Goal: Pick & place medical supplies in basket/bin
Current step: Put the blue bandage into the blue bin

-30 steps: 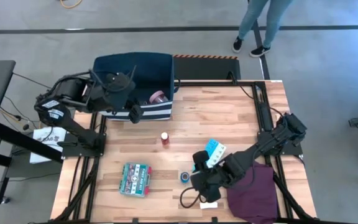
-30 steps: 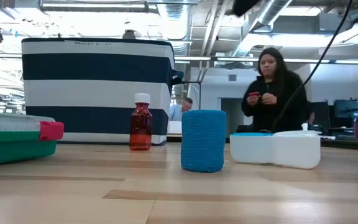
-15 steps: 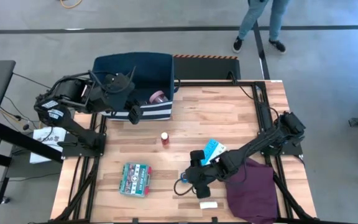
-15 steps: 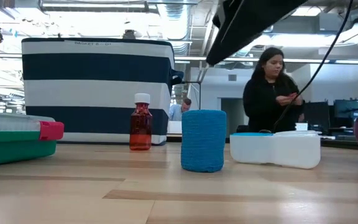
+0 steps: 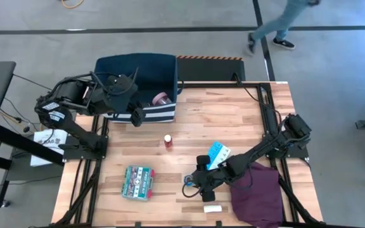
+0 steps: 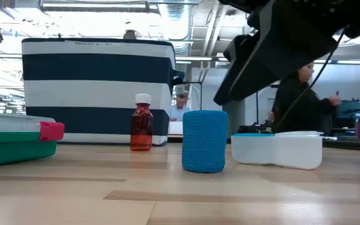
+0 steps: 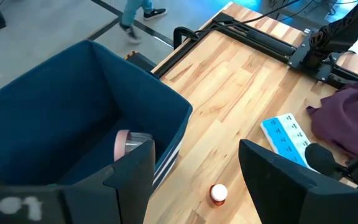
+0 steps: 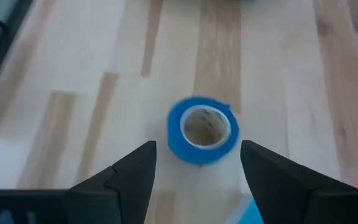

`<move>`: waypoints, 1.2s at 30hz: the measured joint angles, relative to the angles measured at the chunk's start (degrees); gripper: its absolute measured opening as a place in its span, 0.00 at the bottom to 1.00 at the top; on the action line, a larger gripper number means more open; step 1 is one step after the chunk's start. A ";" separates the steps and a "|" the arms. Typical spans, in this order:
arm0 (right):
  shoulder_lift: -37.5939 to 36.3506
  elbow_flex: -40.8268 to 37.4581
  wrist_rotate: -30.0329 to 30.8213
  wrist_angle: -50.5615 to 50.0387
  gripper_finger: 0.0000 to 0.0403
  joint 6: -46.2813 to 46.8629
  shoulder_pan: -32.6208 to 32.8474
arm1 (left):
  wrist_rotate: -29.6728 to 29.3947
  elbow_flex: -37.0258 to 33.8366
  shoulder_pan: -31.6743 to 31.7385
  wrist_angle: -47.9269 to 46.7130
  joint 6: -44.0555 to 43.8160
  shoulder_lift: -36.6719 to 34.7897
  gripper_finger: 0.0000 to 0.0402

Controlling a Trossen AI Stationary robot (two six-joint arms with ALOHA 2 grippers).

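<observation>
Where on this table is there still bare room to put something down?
Widest bare wood lies right of the navy bin, above the pill organizer. Another patch sits between the bin and the green box. It is crowded around the blue tape roll, where the right pincer hovers by the purple cloth.

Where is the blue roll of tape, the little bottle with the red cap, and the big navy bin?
Blue roll of tape point(image 8: 202, 129): right wrist view, its blue top rim.
Little red-capped bottle point(image 6: 141, 129): low view, its red body.
Big navy striped fabric bin point(image 6: 95, 87): low view, its striped side wall.

bare wood around blue tape roll point(image 8: 202, 129)
</observation>
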 joint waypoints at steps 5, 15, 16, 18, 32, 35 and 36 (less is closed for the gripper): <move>3.05 -2.01 1.83 5.80 0.57 -0.20 0.02 | 0.02 0.00 0.00 0.04 0.62 0.00 0.55; 10.55 2.46 8.85 9.00 0.57 -3.96 -1.36 | 0.10 -0.02 0.00 -0.04 0.79 0.02 0.55; 10.91 2.92 8.82 9.10 0.57 -4.02 -1.78 | 0.13 -0.02 0.00 0.00 0.79 0.02 0.55; 10.98 3.53 7.19 9.22 0.57 -3.73 -2.66 | 0.13 -0.02 0.00 -0.04 0.78 0.02 0.55; 10.88 3.42 2.01 9.98 0.38 -2.12 -4.94 | 0.20 -0.02 0.00 -0.13 0.77 0.02 0.55; 10.88 3.42 2.01 10.49 0.31 -2.12 -5.00 | 0.22 -0.02 0.00 -0.13 0.77 0.02 0.55; 10.88 3.42 2.00 10.52 0.30 -2.14 -5.02 | 0.22 -0.02 0.00 -0.13 0.77 0.02 0.55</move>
